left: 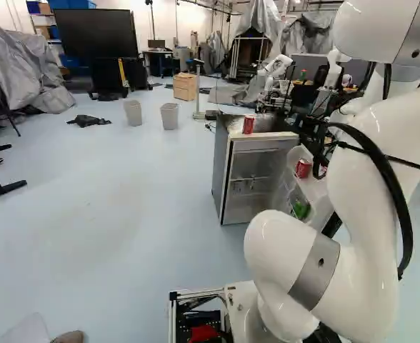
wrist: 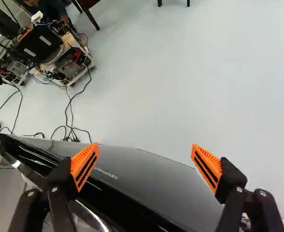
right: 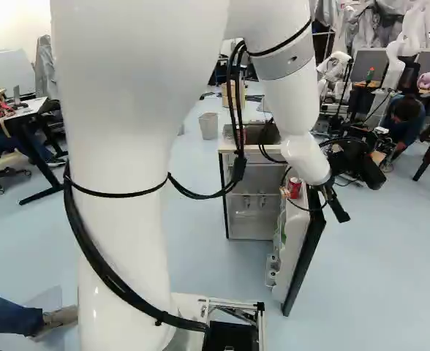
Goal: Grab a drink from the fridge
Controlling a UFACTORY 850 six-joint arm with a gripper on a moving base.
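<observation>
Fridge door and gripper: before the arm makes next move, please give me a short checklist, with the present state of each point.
1. Fridge door open: ok, it is swung wide.
2. Gripper open and holding no drink: ok, the orange pads stand well apart.
3. Drink available: ok, a red can sits in the door's upper shelf, and another red can stands on top of the fridge.
4. Gripper lined up with a can: not ok, the wrist view shows no can, only the door's dark outer side near the fingers.
5. Fingers clear of the door: cannot tell, the gap does not show.
</observation>
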